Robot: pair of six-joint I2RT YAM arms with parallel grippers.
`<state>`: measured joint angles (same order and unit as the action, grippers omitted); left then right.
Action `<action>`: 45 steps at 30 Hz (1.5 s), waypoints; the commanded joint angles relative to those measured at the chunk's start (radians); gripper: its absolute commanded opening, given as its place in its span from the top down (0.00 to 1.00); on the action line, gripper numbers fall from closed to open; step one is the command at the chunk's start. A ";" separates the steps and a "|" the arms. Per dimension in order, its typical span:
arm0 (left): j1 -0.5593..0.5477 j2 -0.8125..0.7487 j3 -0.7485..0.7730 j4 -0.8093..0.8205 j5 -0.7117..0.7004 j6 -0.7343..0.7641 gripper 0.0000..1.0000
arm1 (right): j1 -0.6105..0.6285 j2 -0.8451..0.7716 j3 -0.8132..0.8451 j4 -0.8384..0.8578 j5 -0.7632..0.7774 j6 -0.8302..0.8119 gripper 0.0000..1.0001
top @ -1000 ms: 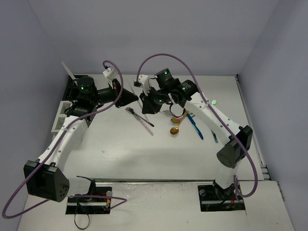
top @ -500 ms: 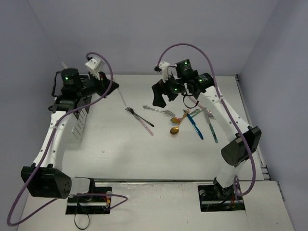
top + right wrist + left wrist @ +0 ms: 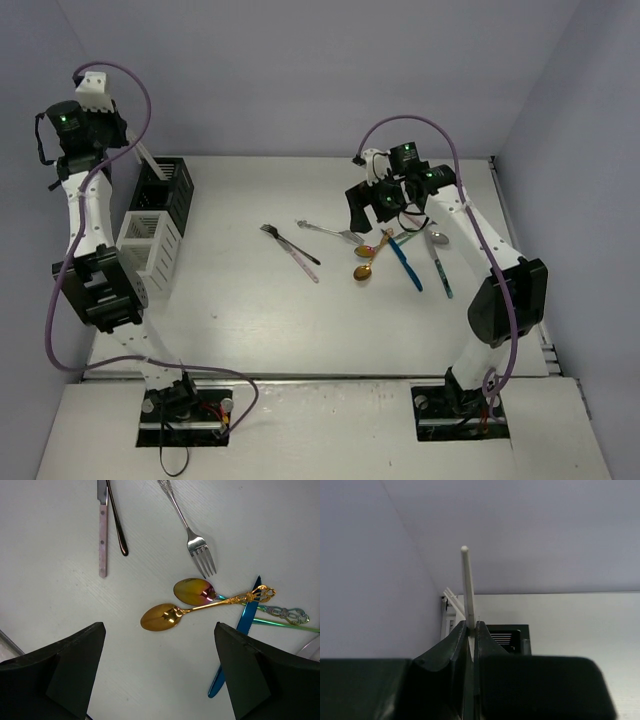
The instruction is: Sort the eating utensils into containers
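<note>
My left gripper (image 3: 120, 137) is raised at the far left, shut on a thin pale stick (image 3: 466, 585) that slants down toward the black caddy (image 3: 165, 185). The white caddy (image 3: 150, 250) stands just in front of the black one. In the left wrist view the stick rises from between the closed fingers, with the black caddy (image 3: 509, 636) behind them. My right gripper (image 3: 160, 675) hangs open over a gold spoon (image 3: 165, 616), holding nothing. Beside it lie an iridescent spoon (image 3: 195, 590), a silver fork (image 3: 192, 535), a pink-handled piece (image 3: 103, 530), a black-handled piece (image 3: 117, 525) and a blue piece (image 3: 240, 645).
The loose utensils lie in two groups: the pink and black pieces (image 3: 295, 250) mid-table, and the spoons and blue pieces (image 3: 405, 262) to the right, under my right arm. Walls close in the table at the back and on both sides.
My left arm has swung from mid-table up to the far left with the stick, above the black caddy. My right gripper has opened and drawn back to the right over the spoons.
</note>
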<state>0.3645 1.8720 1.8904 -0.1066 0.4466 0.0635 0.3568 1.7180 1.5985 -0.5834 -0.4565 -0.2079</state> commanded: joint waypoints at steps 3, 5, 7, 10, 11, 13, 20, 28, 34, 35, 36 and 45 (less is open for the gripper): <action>-0.006 0.042 0.091 0.140 -0.028 -0.039 1.00 | -0.025 -0.058 -0.039 0.051 0.030 -0.022 0.12; -0.006 0.055 0.075 0.161 -0.022 -0.042 1.00 | -0.028 -0.054 -0.041 0.052 0.030 -0.024 0.12; -0.004 0.068 0.049 0.188 -0.010 -0.061 1.00 | -0.032 -0.046 -0.041 0.053 0.028 -0.026 0.12; -0.002 0.078 0.016 0.216 0.014 -0.105 1.00 | -0.034 -0.035 -0.040 0.054 0.027 -0.028 0.12; -0.001 0.081 -0.002 0.228 0.022 -0.113 1.00 | -0.033 -0.031 -0.040 0.054 0.027 -0.028 0.13; -0.001 0.082 -0.024 0.245 0.039 -0.117 1.00 | -0.033 -0.024 -0.037 0.056 0.026 -0.030 0.13; -0.001 0.064 -0.085 0.256 0.026 -0.125 0.65 | -0.030 0.039 0.006 0.062 0.037 -0.002 0.30; -0.006 -0.074 -0.176 0.253 0.066 -0.072 0.45 | 0.030 0.101 0.050 0.073 0.088 0.033 0.49; -0.098 -0.233 -0.230 0.034 0.040 0.077 0.45 | 0.036 0.095 0.015 0.079 0.133 0.046 0.49; -0.110 -0.267 -0.284 0.035 0.041 0.064 0.45 | 0.036 0.094 0.010 0.079 0.141 0.049 0.50; -0.125 -0.303 -0.331 0.038 0.041 0.048 0.45 | 0.038 0.094 0.008 0.079 0.149 0.053 0.51; -0.223 -0.573 -0.656 0.036 0.075 -0.142 0.45 | 0.210 0.226 0.125 0.080 0.252 0.044 0.59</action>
<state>0.1333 1.3674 1.2707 -0.0867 0.4900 0.0352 0.4593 1.8704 1.6321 -0.5323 -0.2649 -0.1629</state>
